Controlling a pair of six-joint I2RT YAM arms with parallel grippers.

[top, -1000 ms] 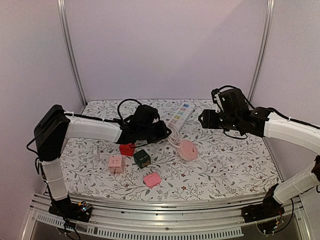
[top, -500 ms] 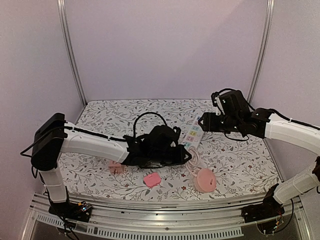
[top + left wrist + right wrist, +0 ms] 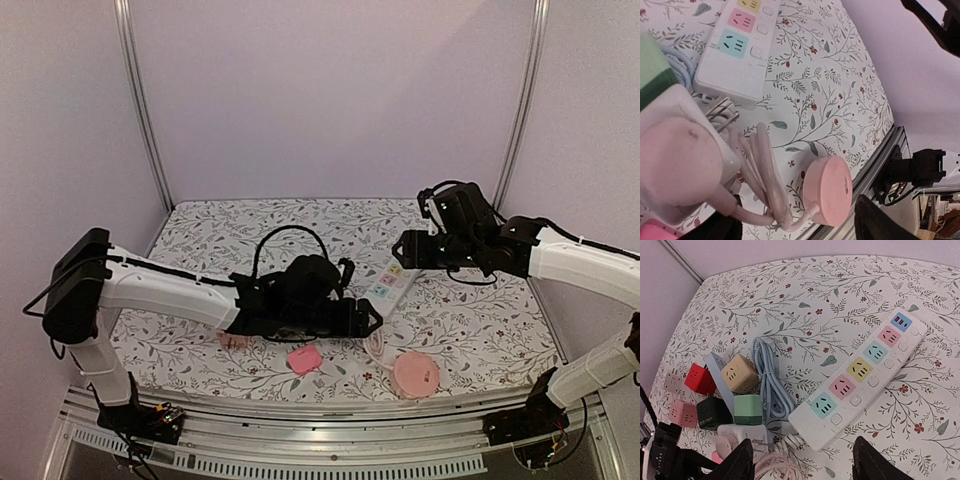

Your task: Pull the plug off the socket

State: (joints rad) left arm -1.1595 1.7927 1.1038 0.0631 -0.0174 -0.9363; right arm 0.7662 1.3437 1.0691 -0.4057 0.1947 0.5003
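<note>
Left wrist view is showing the plug, prongs bare, lying beside the socket strip near the front edge of the table. Left gripper and right gripper are hanging spread, empty. Extraction is looking complete.

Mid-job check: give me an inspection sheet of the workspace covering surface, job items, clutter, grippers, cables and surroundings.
Surface: floral table, no spills seen.
Job's things: power strip, every socket empty; plug lies off its near end, prongs bare.
Clutter: cube adapters in red, tan, green, black and pink; pink round disc; pink square piece.
Grippers: left gripper open over the pink cable; right gripper open, empty, above the strip.
Cables: pink cable bundled by the plug; blue cable coiled beside the cubes.
Surroundings: pale walls, metal posts, front rail.
</note>
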